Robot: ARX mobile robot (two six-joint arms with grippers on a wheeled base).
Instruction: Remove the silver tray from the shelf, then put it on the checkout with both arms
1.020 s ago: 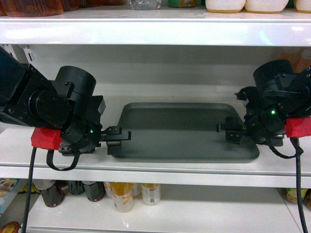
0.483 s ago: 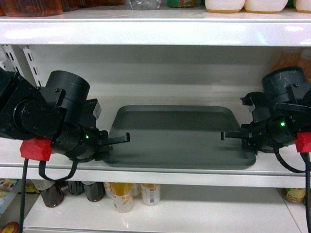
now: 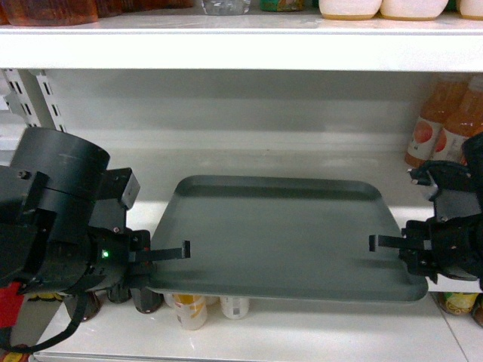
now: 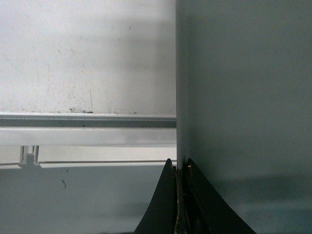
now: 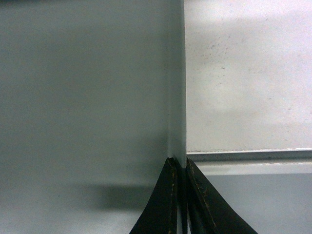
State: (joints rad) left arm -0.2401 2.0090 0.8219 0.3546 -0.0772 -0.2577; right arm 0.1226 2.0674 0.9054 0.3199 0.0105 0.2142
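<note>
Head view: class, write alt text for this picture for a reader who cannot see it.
A silver tray is held level between two black robot grippers, the left gripper clamped on its left rim and the right gripper on its right rim, its front edge out past the white shelf. Orange juice bottles stand at the back right.

The silver tray (image 3: pixel 279 237) hides the front lip of the shelf (image 3: pixel 241 162) beneath it and the tops of the bottles (image 3: pixel 189 305) below. The left arm (image 3: pixel 53 226) runs off the left edge, and the right arm (image 3: pixel 453 234) off the right edge.
</note>
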